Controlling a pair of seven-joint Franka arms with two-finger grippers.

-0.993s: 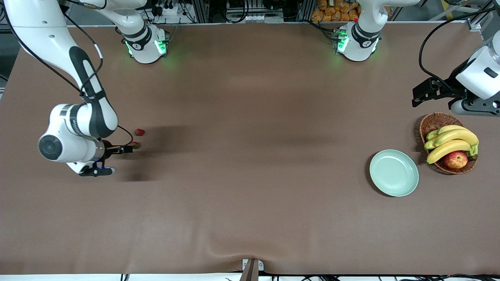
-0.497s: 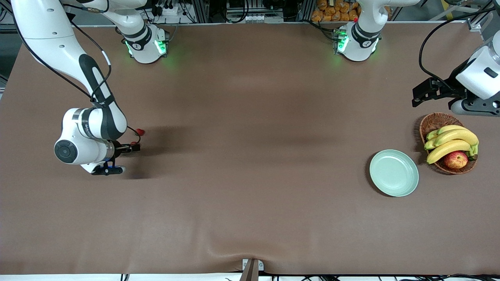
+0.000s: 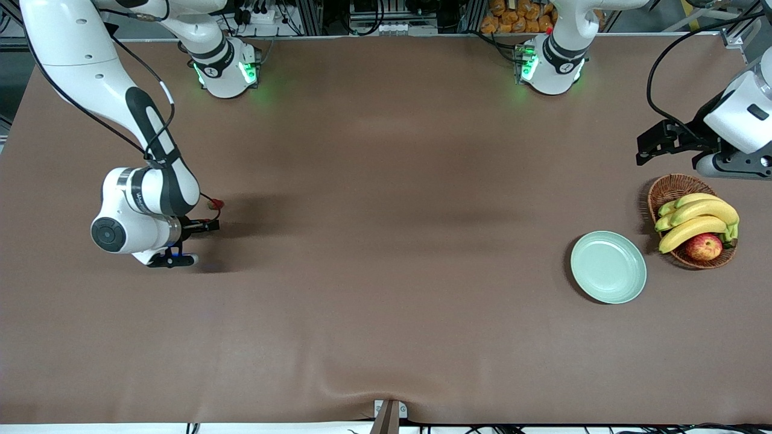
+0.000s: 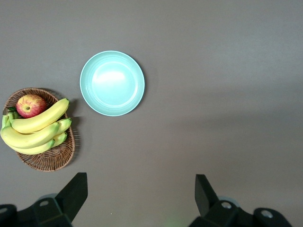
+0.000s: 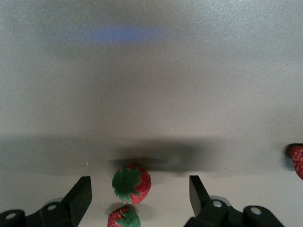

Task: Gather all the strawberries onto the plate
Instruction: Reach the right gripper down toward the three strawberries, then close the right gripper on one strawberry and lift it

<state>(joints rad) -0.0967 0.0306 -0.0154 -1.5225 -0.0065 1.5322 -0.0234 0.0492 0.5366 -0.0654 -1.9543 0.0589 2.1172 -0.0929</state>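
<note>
Three strawberries lie near the right arm's end of the table. In the right wrist view two of them [image 5: 132, 184] [image 5: 124, 218] sit close together between the spread fingers of my right gripper [image 5: 139, 188], which is open and low over them. The third strawberry [image 5: 297, 158] lies apart at the edge of that view. In the front view one strawberry [image 3: 215, 204] shows beside the right gripper [image 3: 208, 226]; the others are mostly hidden by the hand. The mint-green plate [image 3: 608, 267] [image 4: 112, 83] is bare. My left gripper [image 3: 648, 147] [image 4: 141, 189] waits open, high over the table near the basket.
A wicker basket [image 3: 669, 188] [image 4: 49, 158] with bananas [image 3: 696, 220] and a red-yellow apple [image 3: 704, 246] stands beside the plate, toward the left arm's end. A shallow fold in the brown table cover [image 3: 374, 386] lies at the near edge.
My right hand has shifted a little toward the left arm's end, over the strawberries, and now hides most of the berry that showed at its fingertips. The left arm has not moved.
</note>
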